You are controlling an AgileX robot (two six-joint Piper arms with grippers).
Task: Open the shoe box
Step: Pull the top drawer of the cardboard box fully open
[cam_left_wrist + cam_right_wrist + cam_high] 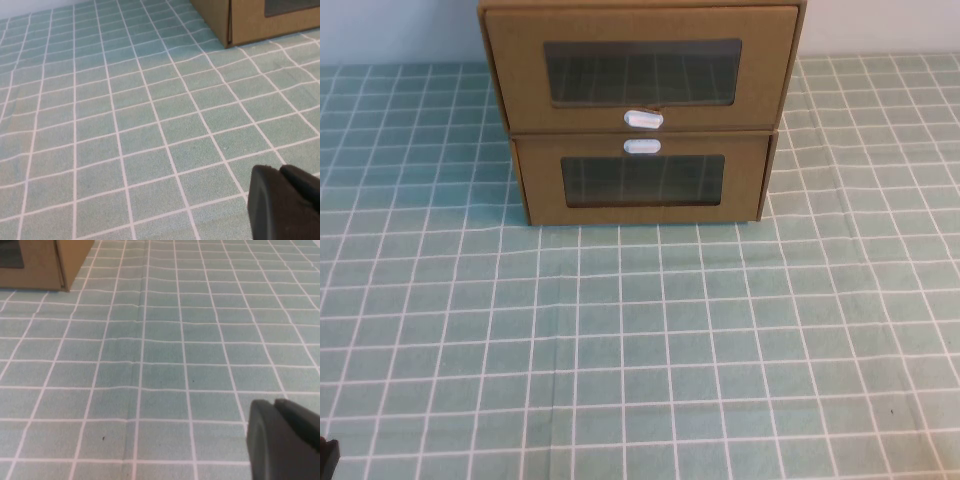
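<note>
The shoe box (640, 65) sits at the far side of the bench (640, 350), stacked on a second box (642, 205) of the same kind. Both lie straight ahead of the robot and well apart from either arm. Their long axis runs left to right across the bench, so the broad front flaps face the robot square on. The left gripper (280, 172) hangs low over the near left part of the bench, and only a corner of the stack shows in its wrist view. Its jaws are pressed together with no gap visible. The right gripper (275, 404) mirrors it on the near right, jaws closed on nothing. The stack stands about centred, so neither arm looks clearly nearer, and either would have to reach forward and inward. The boxes are plain brown cardboard, matte and sharp-edged. Each front has a dark see-through window, and a small glossy white upper handle (643, 119) lies flat and horizontal just above the lower handle (642, 146), at the seam between the boxes. Those tabs look thin and probably call for a narrow pinch. The cloth (820, 330) on the bench is a sea-green weave ruled in white squares, slightly rippled.
</note>
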